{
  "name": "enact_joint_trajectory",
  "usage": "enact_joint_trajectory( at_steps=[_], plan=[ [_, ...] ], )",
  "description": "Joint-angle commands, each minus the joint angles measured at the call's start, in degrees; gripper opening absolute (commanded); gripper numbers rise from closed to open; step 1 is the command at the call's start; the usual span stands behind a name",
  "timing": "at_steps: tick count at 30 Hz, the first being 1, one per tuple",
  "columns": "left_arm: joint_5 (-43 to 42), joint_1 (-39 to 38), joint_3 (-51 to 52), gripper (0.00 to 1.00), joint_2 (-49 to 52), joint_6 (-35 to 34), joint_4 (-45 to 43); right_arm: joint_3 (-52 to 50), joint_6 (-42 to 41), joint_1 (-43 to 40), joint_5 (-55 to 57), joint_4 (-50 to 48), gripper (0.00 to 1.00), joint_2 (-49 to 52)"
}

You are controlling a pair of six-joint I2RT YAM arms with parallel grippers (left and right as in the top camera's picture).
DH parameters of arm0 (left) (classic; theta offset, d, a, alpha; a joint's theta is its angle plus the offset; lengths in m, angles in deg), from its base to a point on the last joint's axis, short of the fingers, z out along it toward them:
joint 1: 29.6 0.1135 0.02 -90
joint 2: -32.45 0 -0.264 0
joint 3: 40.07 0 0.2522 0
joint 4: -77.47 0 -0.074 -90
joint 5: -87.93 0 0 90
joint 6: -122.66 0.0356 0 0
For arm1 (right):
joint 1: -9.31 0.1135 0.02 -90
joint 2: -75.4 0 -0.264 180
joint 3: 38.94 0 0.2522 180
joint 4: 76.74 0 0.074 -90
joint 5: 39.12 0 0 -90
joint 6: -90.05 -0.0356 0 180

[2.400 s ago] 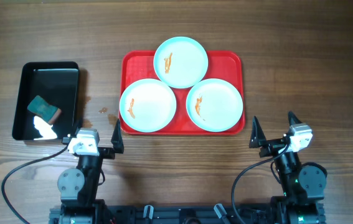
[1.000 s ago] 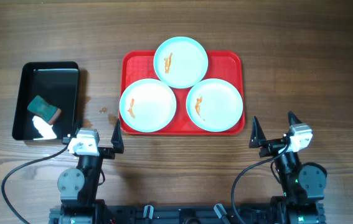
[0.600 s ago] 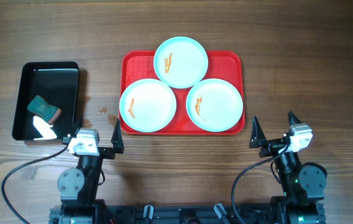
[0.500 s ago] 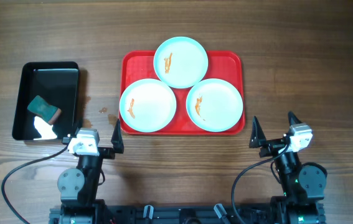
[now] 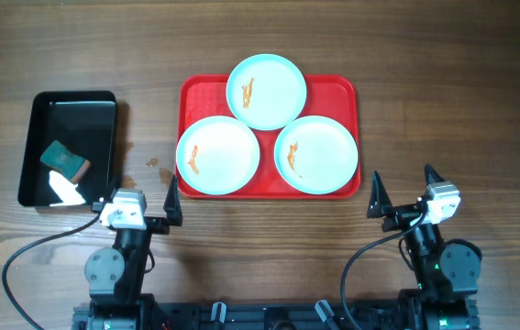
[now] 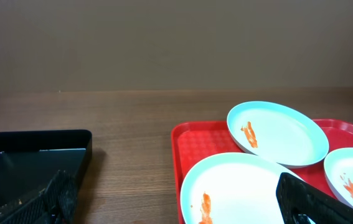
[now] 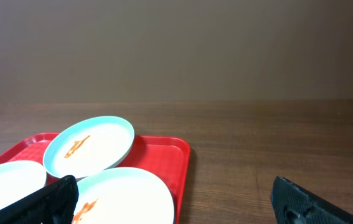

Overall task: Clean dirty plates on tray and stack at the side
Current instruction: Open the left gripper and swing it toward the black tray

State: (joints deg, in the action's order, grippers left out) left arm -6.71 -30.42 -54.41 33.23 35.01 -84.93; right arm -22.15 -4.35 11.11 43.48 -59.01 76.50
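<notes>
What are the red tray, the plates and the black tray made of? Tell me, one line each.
Red tray: probably moulded plastic; dotted matte floor, rounded rim.
Plates: smooth, softly shiny pale blue; melamine or glazed ceramic, cannot tell.
Black tray: glossy, mirrors a bright glare; plastic or coated metal.

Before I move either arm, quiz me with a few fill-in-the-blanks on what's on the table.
1. The red tray holds ____ plates.
2. Each plate bears an ____ smear.
3. The sponge lies in the black tray, to the ____ of the red tray.
4. The left gripper and right gripper hold nothing; both are ____.

Missing words: three; orange; left; open.
</notes>
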Motion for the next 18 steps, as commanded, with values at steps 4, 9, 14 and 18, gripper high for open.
enact_joint_trajectory(
  at_steps=[4,9,14,18],
  plan=[
    [-1.09,-0.35,0.26,1.0,-0.35,0.85,0.17,-0.92,0.83,-0.28,1.03,-0.31,1.0,-0.83],
    [-7.08,-0.37,0.26,1.0,-0.35,-7.1,-0.61,-0.92,0.81,-0.28,1.03,-0.31,1.0,-0.83],
    [-14.62,-0.37,0.26,1.0,-0.35,-13.84,-1.6,-0.92,0.81,-0.28,1.03,-0.31,1.0,-0.83],
    [-21.77,-0.37,0.26,1.0,-0.35,-20.52,-1.77,-0.92,0.83,-0.28,1.03,-0.31,1.0,-0.83]
  ],
)
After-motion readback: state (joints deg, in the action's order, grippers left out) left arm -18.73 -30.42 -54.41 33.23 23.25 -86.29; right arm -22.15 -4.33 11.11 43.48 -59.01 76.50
